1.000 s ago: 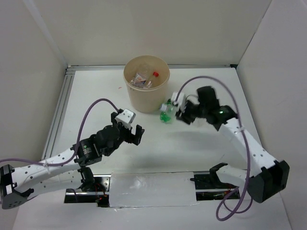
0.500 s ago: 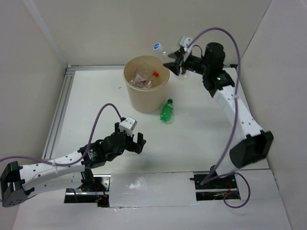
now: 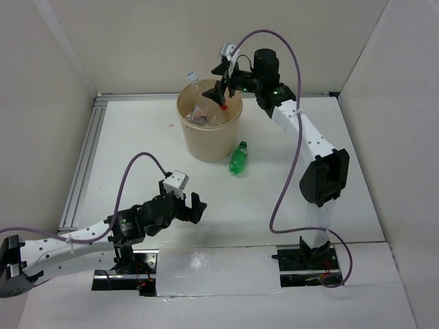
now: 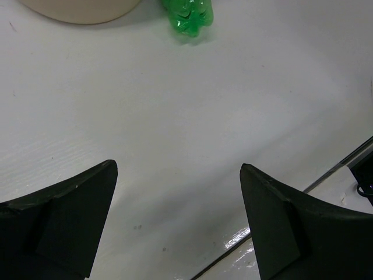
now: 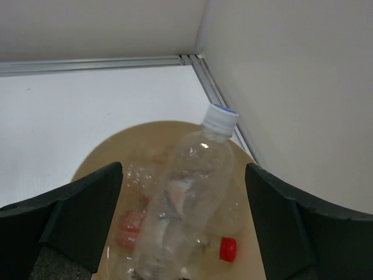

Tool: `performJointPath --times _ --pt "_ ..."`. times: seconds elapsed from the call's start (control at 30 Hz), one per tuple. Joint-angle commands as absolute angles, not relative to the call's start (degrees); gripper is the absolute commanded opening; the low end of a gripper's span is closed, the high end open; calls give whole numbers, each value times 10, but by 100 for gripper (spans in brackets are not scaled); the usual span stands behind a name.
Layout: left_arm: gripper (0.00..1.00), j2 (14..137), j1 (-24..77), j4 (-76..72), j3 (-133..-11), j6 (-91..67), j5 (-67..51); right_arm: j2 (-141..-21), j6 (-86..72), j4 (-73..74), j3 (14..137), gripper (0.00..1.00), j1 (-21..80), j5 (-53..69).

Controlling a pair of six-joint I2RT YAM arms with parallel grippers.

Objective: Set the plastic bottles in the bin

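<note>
The beige bin (image 3: 209,140) stands at the back of the table. My right gripper (image 3: 220,86) hangs over it, open. Between its spread fingers, touching neither, a clear bottle (image 5: 192,192) with a white cap tilts into the bin (image 5: 96,160), its cap (image 3: 191,77) poking above the far left rim. Other clear bottles lie inside, one with a red cap (image 5: 228,249). A green bottle (image 3: 238,158) lies on the table just right of the bin's base. My left gripper (image 3: 188,205) is open and holds nothing, low over the table; the green bottle (image 4: 187,14) lies far ahead of it.
An aluminium rail (image 3: 82,164) runs along the table's left side and another along the back. White walls close in on the left, back and right. A pale taped strip (image 3: 219,271) lies between the arm bases. The bin's base (image 4: 81,9) shows at the left wrist view's top.
My right arm swung the clear bottle up from beside the green bottle to over the bin, then opened, letting it drop. My left arm drew back slightly toward the front.
</note>
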State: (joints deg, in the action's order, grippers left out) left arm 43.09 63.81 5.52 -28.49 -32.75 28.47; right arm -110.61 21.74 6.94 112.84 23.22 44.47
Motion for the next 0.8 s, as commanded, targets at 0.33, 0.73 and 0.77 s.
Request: performJointPath --times 0.33,0.73,0.77 --pt "99 409 642 49 -273 -344 310 -916 215 190 942 59 49 435" --pt "99 432 642 38 -285 -333 310 -906 -68 134 642 92 92 348" --pt "99 432 642 38 -285 -333 310 -917 -93 128 635 92 92 342"
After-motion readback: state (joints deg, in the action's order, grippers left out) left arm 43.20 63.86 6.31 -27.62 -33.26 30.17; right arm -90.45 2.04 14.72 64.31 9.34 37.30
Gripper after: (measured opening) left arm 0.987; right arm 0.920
